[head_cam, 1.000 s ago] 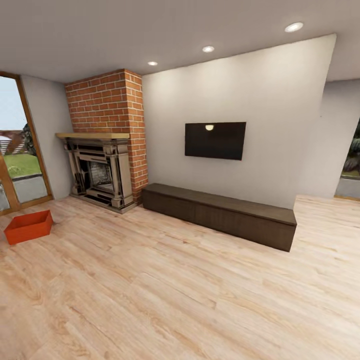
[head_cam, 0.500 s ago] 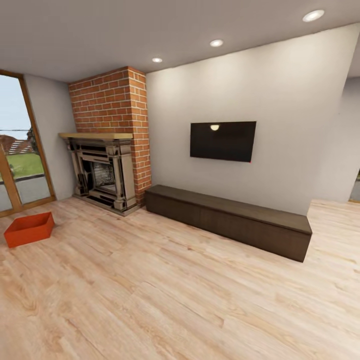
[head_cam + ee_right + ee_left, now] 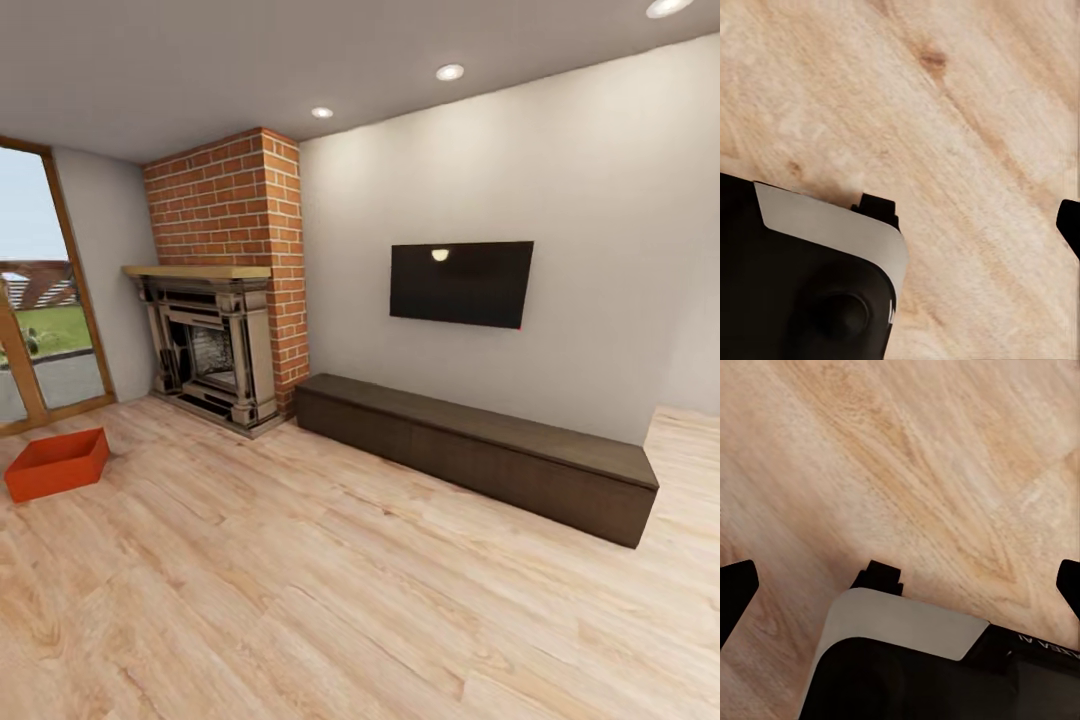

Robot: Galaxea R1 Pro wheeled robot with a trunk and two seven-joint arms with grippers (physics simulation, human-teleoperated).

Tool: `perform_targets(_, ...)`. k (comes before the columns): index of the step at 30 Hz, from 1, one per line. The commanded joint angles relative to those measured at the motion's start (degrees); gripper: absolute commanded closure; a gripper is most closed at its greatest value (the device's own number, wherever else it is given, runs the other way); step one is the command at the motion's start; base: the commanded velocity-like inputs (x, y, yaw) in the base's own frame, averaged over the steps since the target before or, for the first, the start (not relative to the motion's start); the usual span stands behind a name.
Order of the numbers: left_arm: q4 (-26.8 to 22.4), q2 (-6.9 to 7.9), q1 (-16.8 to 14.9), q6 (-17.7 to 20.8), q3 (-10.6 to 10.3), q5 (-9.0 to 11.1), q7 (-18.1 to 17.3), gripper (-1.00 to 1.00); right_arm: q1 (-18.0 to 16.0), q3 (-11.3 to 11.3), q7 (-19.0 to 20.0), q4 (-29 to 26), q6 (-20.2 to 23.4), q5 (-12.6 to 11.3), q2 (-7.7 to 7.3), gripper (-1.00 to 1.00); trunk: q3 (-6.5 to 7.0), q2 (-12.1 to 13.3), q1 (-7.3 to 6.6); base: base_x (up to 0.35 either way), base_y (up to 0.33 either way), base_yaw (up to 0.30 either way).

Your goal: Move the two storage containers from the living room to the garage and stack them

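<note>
— Grippers?
— My left gripper point(image 3: 900, 585) is spread wide and empty above the light wood plank floor point(image 3: 330, 600); my right gripper, likewise.
— Container?
— One orange-red rectangular plastic bin point(image 3: 57, 464) sits on planks near the red-brick fireplace point(image 3: 225, 290).

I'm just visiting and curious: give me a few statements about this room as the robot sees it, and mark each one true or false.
1. An orange-red storage container sits on the wood floor near the glass door. True.
2. The container rests on top of the long dark bench. False: it lies on the floor, far from the bench.
3. A black TV hangs on the white wall above the bench. True.
4. The fireplace stands in front of a brick chimney. True.
5. The TV is mounted on the brick chimney. False: it hangs on the plain white wall beside it.
</note>
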Motion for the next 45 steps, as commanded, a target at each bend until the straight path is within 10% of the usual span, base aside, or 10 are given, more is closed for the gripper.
perform_targets(1, -0.02, -0.02, -0.04, -0.05, 0.06, 0.22, 0.16, -1.0, -0.06, 0.2, -0.06, 0.14, -0.3, -0.04, -0.02, -1.0, -0.07, -0.03, 0.03, 0.321, 0.0, 0.252)
perform_targets(45, -0.06, -0.02, -0.04, -0.31, 0.07, 0.12, 0.16, -1.0, -0.06, -0.06, 0.01, 0.14, -0.42, -0.5, -0.15, -1.0, -0.07, -0.03, 0.03, 0.269, 0.0, 0.273)
